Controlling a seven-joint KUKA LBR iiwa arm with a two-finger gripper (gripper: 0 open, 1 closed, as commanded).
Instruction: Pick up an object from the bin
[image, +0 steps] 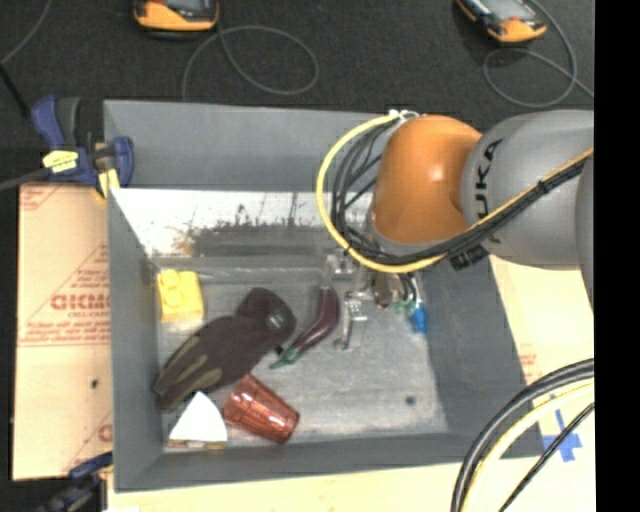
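Gripper (350, 312): low over the middle of the bin (385, 395); spread or pressed together, cannot tell.
Eggplant (318, 318): dark purple, curved, glossy, green stem at its lower end; lies just left of gripper.
Glove (225, 350): dark, left of eggplant.

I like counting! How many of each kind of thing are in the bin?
Yellow block: 1
Dark glove: 1
Purple toy eggplant: 1
Red cup: 1
White wedge: 1
Blue bit by the wrist: unclear, not counted
Total: 5
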